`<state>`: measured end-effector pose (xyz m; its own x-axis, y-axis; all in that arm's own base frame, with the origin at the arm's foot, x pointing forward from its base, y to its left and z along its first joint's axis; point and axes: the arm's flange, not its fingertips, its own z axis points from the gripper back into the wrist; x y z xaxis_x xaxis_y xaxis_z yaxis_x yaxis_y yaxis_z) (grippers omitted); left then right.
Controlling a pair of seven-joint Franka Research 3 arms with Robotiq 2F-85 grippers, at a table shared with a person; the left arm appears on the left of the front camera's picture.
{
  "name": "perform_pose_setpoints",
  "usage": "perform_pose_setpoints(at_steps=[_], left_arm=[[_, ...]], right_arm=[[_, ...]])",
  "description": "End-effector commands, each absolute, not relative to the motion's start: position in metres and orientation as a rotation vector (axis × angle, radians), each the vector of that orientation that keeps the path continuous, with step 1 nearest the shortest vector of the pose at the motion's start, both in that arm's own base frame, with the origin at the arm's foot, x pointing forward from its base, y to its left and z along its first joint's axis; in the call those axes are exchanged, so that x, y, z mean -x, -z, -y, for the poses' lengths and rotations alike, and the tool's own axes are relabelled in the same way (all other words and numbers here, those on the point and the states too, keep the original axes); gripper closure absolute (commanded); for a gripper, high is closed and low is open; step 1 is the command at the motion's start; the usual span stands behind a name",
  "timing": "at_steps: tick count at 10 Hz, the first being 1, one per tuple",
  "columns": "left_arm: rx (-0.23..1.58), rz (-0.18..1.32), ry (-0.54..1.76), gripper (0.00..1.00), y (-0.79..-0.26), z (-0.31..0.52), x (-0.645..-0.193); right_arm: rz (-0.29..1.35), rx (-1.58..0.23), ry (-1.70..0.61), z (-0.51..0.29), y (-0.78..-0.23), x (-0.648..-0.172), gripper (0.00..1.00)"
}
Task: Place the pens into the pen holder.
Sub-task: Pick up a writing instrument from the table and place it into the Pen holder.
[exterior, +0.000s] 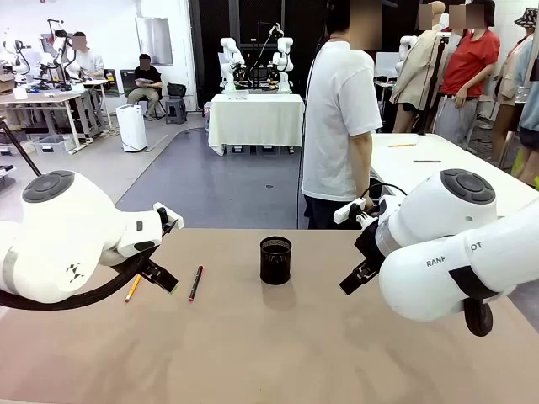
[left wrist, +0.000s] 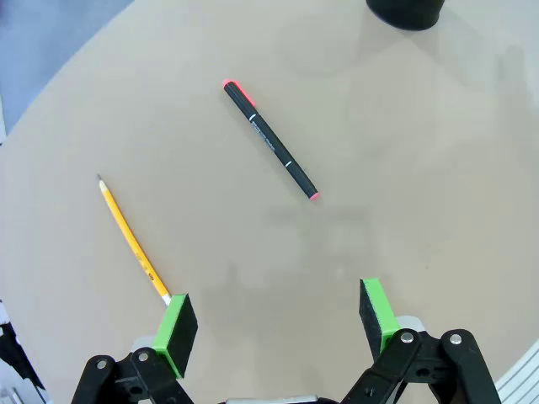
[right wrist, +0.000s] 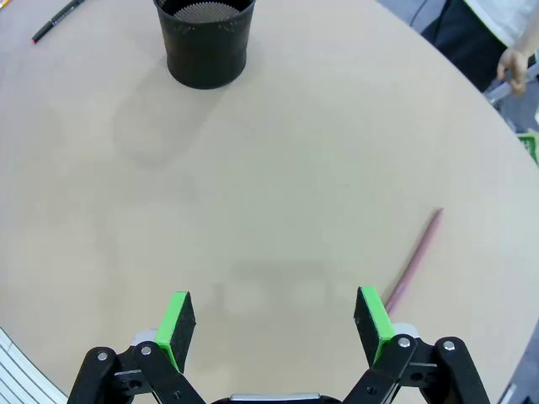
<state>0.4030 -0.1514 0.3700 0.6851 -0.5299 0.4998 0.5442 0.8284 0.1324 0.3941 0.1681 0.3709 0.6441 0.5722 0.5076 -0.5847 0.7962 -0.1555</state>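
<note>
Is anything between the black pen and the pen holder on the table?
Nothing visible. The black pen lies left of the pen holder with bare table between them; the yellow pencil lies farther left, outside that path.

Bench (exterior: 278,353): tan top, plain. Person (exterior: 339,109) in white T-shirt stands at its far edge. Beyond, on the grey floor (exterior: 194,181), a table (exterior: 255,118) under white cloth and a white box unit (exterior: 131,128). Seated person (exterior: 147,80) in black, far left.
</note>
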Motion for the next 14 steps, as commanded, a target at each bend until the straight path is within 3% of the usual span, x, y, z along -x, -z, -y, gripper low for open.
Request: perform_pose_setpoints(at_steps=[1,12,14], left_arm=[[0.028,0.552,0.602,0.0,-0.37,0.151,-0.403],[0.027,0.551,0.602,0.0,-0.37,0.151,-0.403],[0.07,0.465,0.683,0.0,-0.384,0.151,-0.405]], right_arm=[[0.57,-0.024,-0.658,-0.168,-0.371,-0.394,0.0],[0.57,-0.023,-0.659,-0.168,-0.371,-0.394,0.0],[0.585,-0.187,-0.745,-0.166,-0.381,-0.397,0.0]])
